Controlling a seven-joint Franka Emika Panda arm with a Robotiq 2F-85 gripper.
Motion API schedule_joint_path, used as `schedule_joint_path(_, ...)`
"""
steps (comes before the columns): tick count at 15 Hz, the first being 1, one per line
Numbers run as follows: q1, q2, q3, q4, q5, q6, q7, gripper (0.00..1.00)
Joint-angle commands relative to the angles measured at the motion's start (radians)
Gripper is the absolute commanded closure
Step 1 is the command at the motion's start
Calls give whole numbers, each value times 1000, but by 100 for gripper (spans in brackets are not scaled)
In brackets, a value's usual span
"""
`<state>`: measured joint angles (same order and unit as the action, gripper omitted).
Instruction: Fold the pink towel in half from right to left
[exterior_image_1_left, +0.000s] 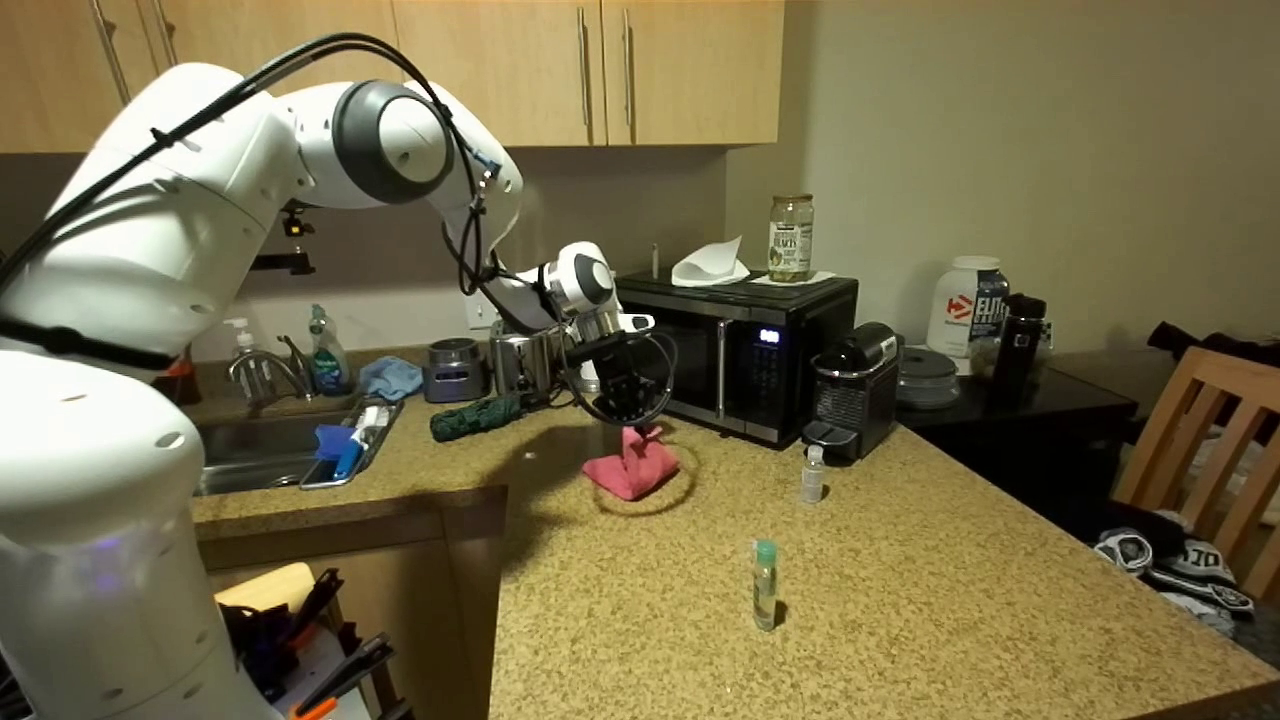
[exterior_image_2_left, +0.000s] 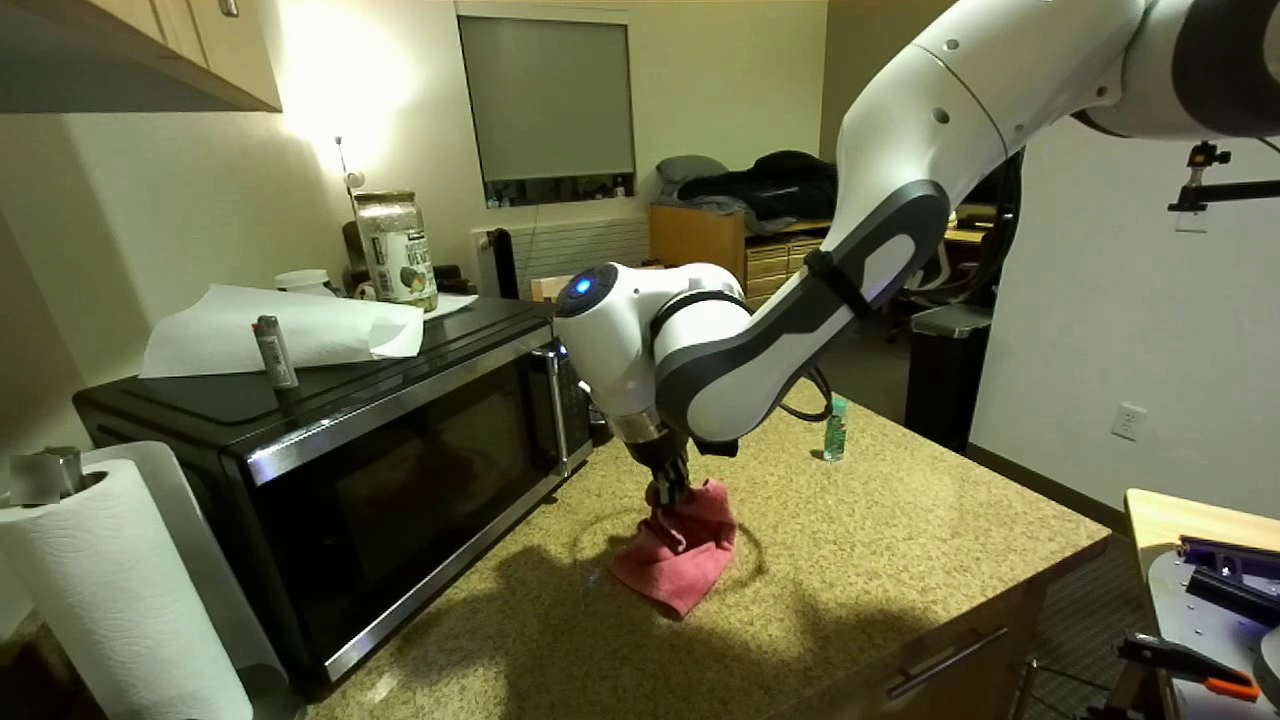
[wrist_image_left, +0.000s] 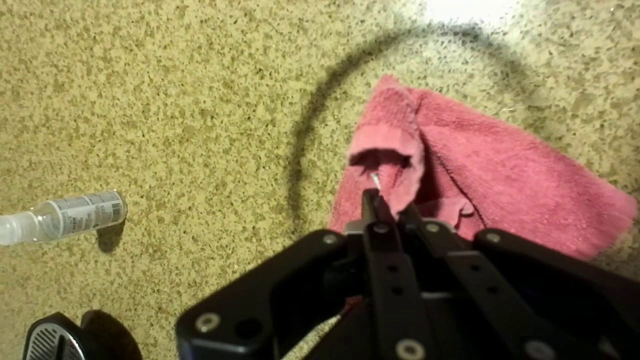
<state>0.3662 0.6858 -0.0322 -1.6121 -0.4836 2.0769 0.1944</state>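
One part of pink towel is pinched in claw, held above worktop while the rest lies there, presumably for folding.

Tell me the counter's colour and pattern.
The counter is yellowish tan with darker speckles, clearest in the wrist view.

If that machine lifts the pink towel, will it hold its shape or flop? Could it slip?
Probably flop: the pink towel gathers in soft folds with a curled edge. It's likely light, being just a small cloth. Slipping seems unlikely, as its surface looks fuzzy and the gripper pinches a raised part.
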Motion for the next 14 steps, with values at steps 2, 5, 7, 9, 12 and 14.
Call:
schedule_joint_path(2,33,-24,-7,-47,-75,-18,57,95)
schedule_joint_path(5,48,-28,1,-57,-101,-19,63,95)
schedule_joint_path(7,56,-31,8,-61,-112,-21,64,95)
schedule_joint_path(9,64,-35,14,-64,-114,-24,62,95)
schedule_joint_path(12,74,-38,21,-64,-110,-34,64,95)
schedule_joint_path(14,79,-40,25,-62,-110,-42,66,95)
